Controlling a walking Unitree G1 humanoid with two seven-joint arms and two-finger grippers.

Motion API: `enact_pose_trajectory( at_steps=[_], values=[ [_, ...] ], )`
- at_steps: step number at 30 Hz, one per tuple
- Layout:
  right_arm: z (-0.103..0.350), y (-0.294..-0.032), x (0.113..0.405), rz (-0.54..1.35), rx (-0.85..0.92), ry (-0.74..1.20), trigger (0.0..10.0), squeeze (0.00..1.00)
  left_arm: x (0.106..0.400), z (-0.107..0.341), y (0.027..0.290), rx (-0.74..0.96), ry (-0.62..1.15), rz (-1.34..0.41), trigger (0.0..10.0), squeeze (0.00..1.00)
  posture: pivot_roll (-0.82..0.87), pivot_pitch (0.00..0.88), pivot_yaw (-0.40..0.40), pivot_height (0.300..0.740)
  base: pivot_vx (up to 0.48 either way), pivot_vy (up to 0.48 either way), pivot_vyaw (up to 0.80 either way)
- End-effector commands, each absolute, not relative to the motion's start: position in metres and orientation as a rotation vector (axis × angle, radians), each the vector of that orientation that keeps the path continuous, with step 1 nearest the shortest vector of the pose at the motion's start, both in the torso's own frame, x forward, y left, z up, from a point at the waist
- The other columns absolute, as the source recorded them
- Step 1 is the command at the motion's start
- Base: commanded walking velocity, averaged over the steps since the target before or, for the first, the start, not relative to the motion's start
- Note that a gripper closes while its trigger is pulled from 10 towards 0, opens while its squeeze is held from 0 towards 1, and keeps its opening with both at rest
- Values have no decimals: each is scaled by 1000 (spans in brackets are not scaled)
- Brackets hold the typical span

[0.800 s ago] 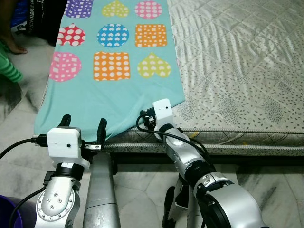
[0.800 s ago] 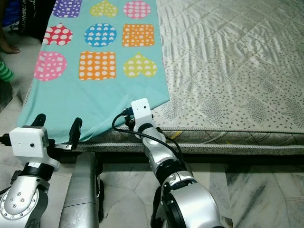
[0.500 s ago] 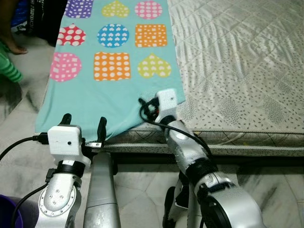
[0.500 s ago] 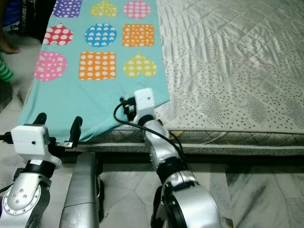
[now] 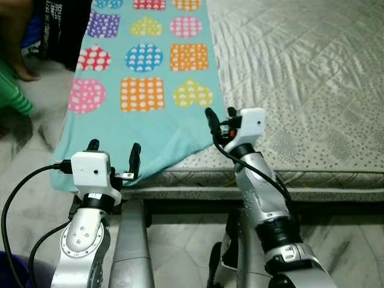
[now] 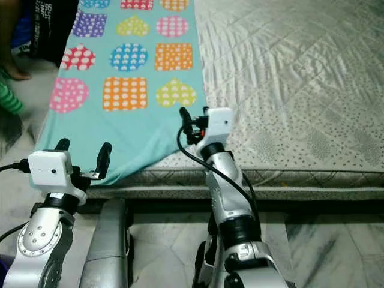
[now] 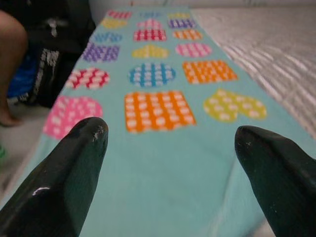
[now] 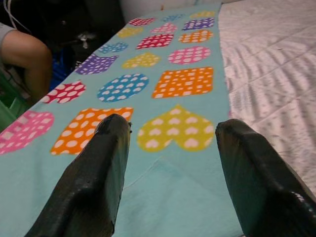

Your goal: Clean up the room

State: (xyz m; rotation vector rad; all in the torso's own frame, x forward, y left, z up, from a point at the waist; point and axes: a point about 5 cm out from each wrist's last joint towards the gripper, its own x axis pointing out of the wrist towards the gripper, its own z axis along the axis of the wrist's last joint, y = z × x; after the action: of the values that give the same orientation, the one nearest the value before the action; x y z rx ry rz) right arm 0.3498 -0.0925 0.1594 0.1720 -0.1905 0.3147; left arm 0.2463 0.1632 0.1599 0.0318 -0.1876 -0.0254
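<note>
Now the right gripper [image 5: 219, 119] has lifted to mid-frame, wide open and empty like the left gripper [image 5: 112, 152]; closing early could miss the blue blanket [image 5: 153, 114], leaving it hanging.

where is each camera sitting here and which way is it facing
Head eyes: look forward and down at the blanket on the bed; left gripper and right gripper show.
Left wrist: looks along open fingers up the blanket.
Right wrist: looks along open fingers at it.
Shared: the yellow heart.
</note>
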Motion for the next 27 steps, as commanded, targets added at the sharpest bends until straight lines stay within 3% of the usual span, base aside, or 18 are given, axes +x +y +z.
enact_pose_trajectory(
  at_steps=[1,18,27],
  values=[
    [163,-96,349,305,186,-195,10000,0,247,157,166,30,-185,-17,10000,0,139,161,-3,646,0,0,0],
    [202,-123,357,204,136,-309,10000,0,277,163,177,40,-254,34,10000,0,101,32,35,731,0,0,0],
    [204,-132,364,162,79,-277,10000,0,292,161,179,29,-240,60,10000,0,73,0,64,740,0,0,0]
  ],
)
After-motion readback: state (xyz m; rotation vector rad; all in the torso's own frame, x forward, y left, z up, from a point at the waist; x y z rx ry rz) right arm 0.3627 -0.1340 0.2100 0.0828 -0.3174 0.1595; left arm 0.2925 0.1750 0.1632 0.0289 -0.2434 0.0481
